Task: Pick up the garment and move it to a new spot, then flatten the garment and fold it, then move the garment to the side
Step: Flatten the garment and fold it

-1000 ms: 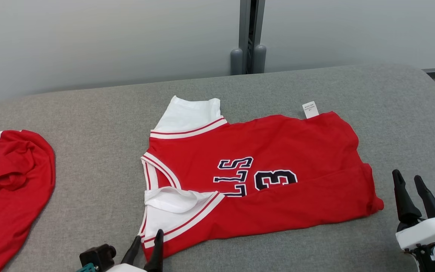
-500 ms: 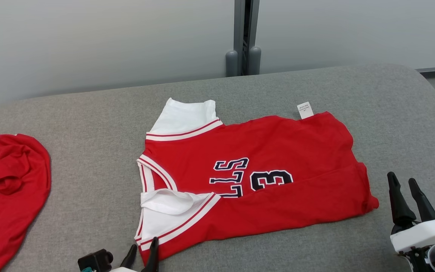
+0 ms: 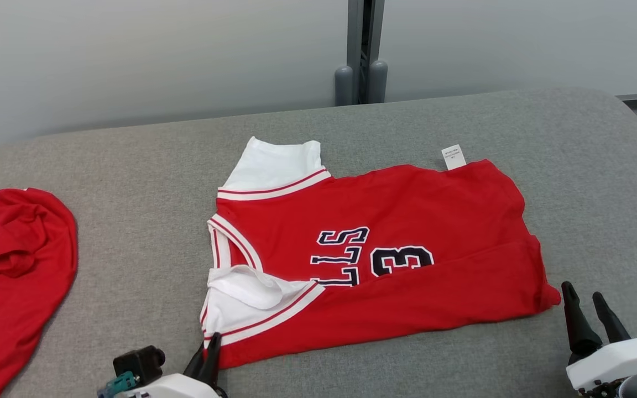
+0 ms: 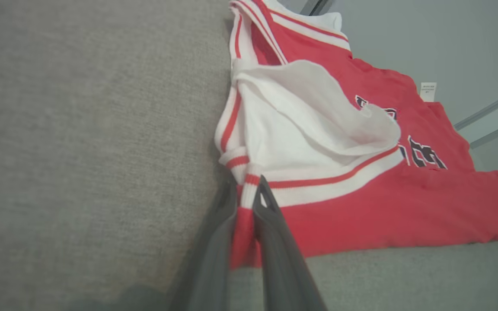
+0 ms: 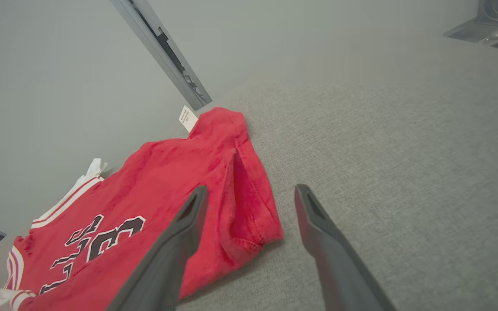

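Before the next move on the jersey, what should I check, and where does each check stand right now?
1. Hold of the left gripper on the jersey: ok. Red hem fabric is pinched between its fingers at the near left corner.
2. Hold of the right gripper: not ok. Its jaws stand open, and the near right corner lies unheld close by.
3. Jersey flat: not ok. The white sleeve is bunched up beside the left grip.
4. How many layers the left grip has caught: cannot tell.
5. Second red garment out of the way: ok. It lies apart, at the left of the grey surface.
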Controlling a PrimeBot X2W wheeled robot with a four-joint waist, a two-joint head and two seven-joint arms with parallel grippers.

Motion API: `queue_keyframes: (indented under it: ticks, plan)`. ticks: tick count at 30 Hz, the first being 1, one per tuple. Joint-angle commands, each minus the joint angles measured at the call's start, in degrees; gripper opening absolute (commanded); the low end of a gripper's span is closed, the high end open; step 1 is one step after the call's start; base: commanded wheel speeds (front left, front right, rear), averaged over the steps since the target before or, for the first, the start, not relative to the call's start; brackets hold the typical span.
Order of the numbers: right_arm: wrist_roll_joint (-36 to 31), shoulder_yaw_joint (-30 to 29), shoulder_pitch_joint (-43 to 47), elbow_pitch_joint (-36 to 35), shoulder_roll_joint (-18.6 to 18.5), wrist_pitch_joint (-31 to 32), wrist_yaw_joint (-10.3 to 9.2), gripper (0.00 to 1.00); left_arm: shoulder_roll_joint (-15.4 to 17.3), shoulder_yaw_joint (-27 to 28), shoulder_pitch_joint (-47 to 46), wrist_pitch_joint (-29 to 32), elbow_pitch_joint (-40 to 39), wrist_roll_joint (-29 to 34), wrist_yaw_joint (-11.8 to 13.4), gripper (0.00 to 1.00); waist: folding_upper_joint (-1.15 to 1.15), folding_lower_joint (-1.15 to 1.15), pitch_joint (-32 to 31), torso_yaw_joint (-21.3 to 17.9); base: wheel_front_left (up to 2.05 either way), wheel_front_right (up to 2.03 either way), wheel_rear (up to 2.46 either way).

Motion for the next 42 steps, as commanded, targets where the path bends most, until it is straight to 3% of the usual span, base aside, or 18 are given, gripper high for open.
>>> queue_keyframes:
  ticks: [1,11,22,30,38,39,40,42]
  plan:
    - [0.3,0.3,-0.6,1.2,0.3,0.0,-0.02,1.00,0.8,0.6,-1.1,-0.3,-0.9,1.1,0.4,0.00,0.00,0.00,0.2,0.6,0.00,0.00,0.00]
    - [4.0,2.2,-3.0,9.1,3.6,0.1,-0.02,1.00,1.0,1.1,-0.1,-0.5,-6.9,5.3,0.2,0.00,0.00,0.00,0.9,3.6,0.00,0.00,0.00]
    - [8.7,3.1,-5.2,14.6,3.9,-0.3,-0.04,1.00,1.3,0.4,-0.3,-0.5,-8.5,6.4,0.4,0.00,0.00,0.00,2.2,4.6,0.00,0.00,0.00]
    - [6.4,1.5,-6.5,18.3,2.9,-0.4,-0.11,1.00,1.5,0.0,-0.7,-0.5,-8.8,6.4,0.6,0.00,0.00,0.00,2.8,4.7,0.00,0.00,0.00]
    - [3.8,-0.6,-6.8,19.8,5.3,-0.4,-0.08,1.00,1.7,-0.3,-0.4,-0.4,-8.9,6.3,0.8,0.00,0.00,0.00,2.5,4.8,0.00,0.00,0.00]
    - [4.1,-0.2,-6.9,19.7,5.7,-0.4,-0.07,0.95,1.7,-0.3,-0.4,-0.4,-8.9,6.3,0.8,0.00,0.00,0.00,2.5,4.8,0.00,0.00,0.00]
    - [4.3,0.2,-6.9,19.5,6.1,-0.3,-0.07,0.61,1.7,-0.4,-0.4,-0.4,-8.9,6.3,0.8,0.00,0.00,0.00,2.5,4.7,0.00,0.00,0.00]
    - [4.8,1.2,-7.0,19.2,6.1,-0.3,-0.03,0.03,1.8,-0.5,-0.5,-0.3,-8.9,6.4,0.8,0.00,0.00,0.00,2.6,4.7,0.00,0.00,0.00]
